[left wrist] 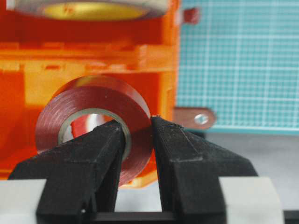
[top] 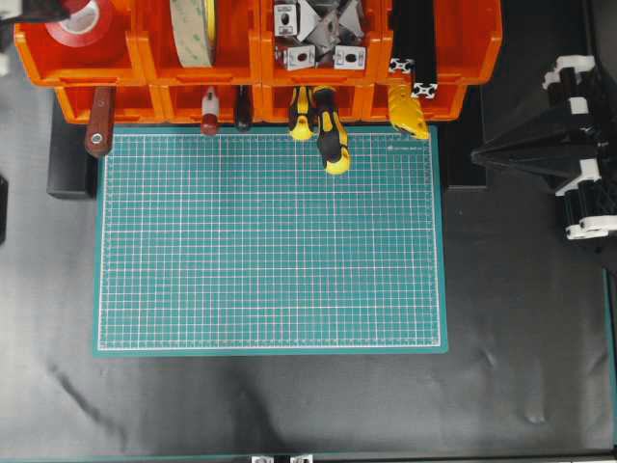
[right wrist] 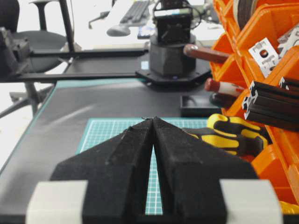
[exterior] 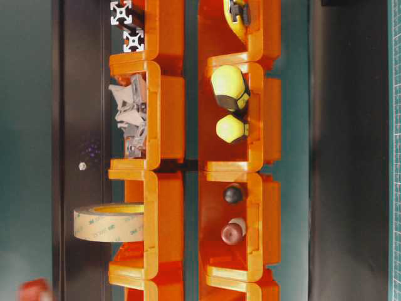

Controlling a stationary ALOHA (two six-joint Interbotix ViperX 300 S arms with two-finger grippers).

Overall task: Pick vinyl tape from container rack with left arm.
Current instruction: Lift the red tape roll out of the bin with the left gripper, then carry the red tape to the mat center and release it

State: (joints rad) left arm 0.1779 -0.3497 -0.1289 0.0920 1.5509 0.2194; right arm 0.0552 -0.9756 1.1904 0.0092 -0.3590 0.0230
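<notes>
Tape is being pinched through its wall by the left fingers: one finger is sitting inside the white core, the other is pressing on the red outer face. Judged reason: a grip across the wall keeps a thin ring from rolling out, which a grip across the full width might not. Left gripper is pointing toward the rack, with the roll standing on edge, hole facing the camera.

Another red tape roll is sitting at the upper-left bin in the overhead view, partly covered by the dark arm at the frame corner. The held roll is already clear of the bin. Cream roll is standing in the next bin over; not the target.

Right fingers are pressed together, holding nothing. Right gripper is hovering to the right of the mat, well apart from the rack's left end, likely parked to keep out of the way.

Lower tier is holding tool handles sticking out over the mat: brown handle, yellow-black drivers. Brackets and black profiles are lying in the upper right bins. Surface is covered in black cloth around the mat.

Judgement: grasp is made; lift out of the bin is done.
</notes>
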